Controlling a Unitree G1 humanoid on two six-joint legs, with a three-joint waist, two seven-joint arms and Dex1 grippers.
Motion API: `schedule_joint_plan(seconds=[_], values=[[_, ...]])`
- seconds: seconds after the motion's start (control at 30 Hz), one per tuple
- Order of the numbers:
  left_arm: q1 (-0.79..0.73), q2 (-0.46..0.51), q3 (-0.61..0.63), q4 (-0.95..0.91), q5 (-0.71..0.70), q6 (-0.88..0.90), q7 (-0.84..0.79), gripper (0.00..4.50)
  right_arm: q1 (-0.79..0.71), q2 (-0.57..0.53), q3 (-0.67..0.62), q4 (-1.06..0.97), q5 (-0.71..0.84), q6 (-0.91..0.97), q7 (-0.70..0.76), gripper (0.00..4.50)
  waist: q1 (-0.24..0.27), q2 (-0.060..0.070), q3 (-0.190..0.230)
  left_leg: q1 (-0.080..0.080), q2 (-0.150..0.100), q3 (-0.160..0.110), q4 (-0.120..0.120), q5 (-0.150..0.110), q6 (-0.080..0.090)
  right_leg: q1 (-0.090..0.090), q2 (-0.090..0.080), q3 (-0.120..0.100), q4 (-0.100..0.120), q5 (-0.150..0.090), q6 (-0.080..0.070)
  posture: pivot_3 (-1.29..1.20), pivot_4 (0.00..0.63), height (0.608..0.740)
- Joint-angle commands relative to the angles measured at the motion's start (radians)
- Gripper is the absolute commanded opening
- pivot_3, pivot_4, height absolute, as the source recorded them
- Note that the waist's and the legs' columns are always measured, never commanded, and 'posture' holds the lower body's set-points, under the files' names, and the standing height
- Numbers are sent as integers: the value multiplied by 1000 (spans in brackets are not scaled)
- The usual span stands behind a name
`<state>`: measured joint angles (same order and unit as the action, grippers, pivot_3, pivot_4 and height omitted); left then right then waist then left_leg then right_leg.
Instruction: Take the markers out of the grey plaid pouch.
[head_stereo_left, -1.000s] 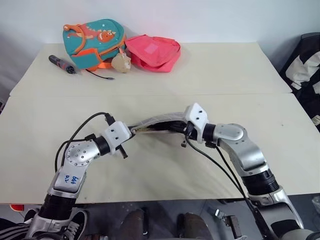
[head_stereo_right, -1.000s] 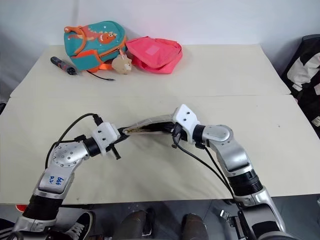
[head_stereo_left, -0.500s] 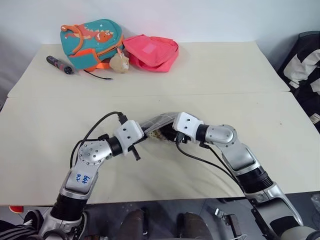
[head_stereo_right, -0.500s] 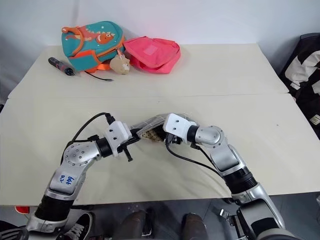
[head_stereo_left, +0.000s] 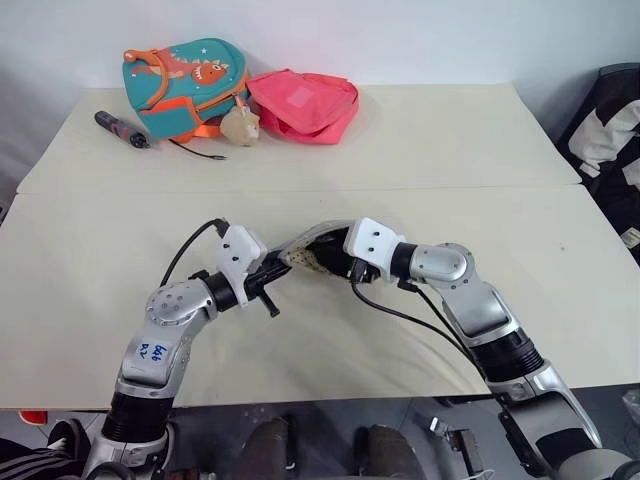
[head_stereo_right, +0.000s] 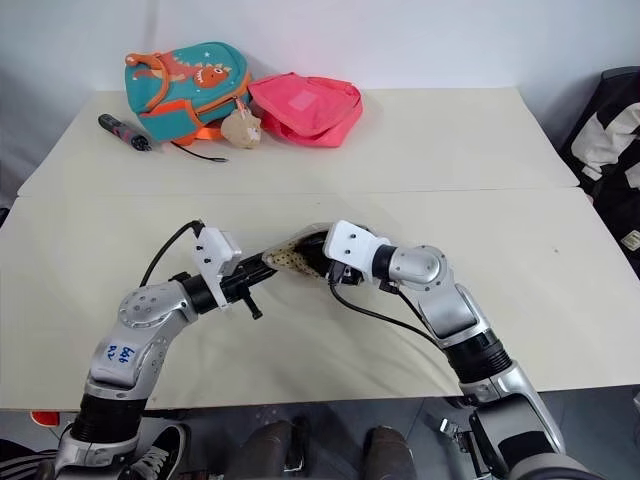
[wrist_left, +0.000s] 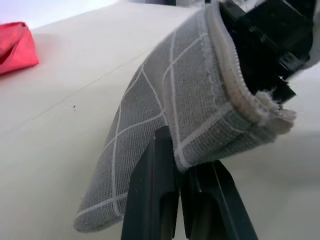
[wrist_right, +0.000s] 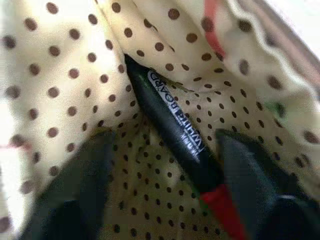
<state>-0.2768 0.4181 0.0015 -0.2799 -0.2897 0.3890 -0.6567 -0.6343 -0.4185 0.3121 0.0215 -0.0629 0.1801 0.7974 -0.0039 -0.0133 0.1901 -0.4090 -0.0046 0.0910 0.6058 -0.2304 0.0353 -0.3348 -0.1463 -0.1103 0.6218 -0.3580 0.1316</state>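
Pinching the pouch (wrist_left: 165, 120) edge, left gripper (wrist_left: 181, 172) has its jaws closed on the fabric, holding it above the table (head_stereo_left: 450, 150). Right gripper (wrist_right: 160, 175) sits inside the pouch mouth, fingers (wrist_right: 75, 185) spread apart either side of a marker (wrist_right: 175, 135), not yet clamped on it.

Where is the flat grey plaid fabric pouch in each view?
Left eye: grey plaid pouch at centre.
Right eye: slightly left of centre.
Left wrist: arching across the middle.
Right wrist: its dotted lining, seen from inside.
Shared landmark: pink fabric bag.
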Motion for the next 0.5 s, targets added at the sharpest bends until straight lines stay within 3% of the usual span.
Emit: schedule_joint_plan(seconds=[0.03, 0.4, 0.5], values=[[7, 16, 13, -69, -63, 18, -35, 0, -22, 0, 16, -38, -16, -3, 13, 2850, 0, 0, 0, 0, 0, 0, 0, 0, 0, 0, 0, 0, 0, 0, 0, 0, 150, 740], [-20, 8, -43, -117, -77, 64, -43, 0, -17, 40, 71, 61, -124, -70, -50, 2850, 0, 0, 0, 0, 0, 0, 0, 0, 0, 0, 1, 1, 0, 0, 0, 0, 150, 740], [-15, 10, -44, -117, -63, 59, -36, 0, -10, 45, 53, 52, -103, -57, -43, 2312, -1, 0, 0, 0, 0, 0, 0, 0, 0, 0, 1, 1, 0, 0, 0, 0, 150, 740]])
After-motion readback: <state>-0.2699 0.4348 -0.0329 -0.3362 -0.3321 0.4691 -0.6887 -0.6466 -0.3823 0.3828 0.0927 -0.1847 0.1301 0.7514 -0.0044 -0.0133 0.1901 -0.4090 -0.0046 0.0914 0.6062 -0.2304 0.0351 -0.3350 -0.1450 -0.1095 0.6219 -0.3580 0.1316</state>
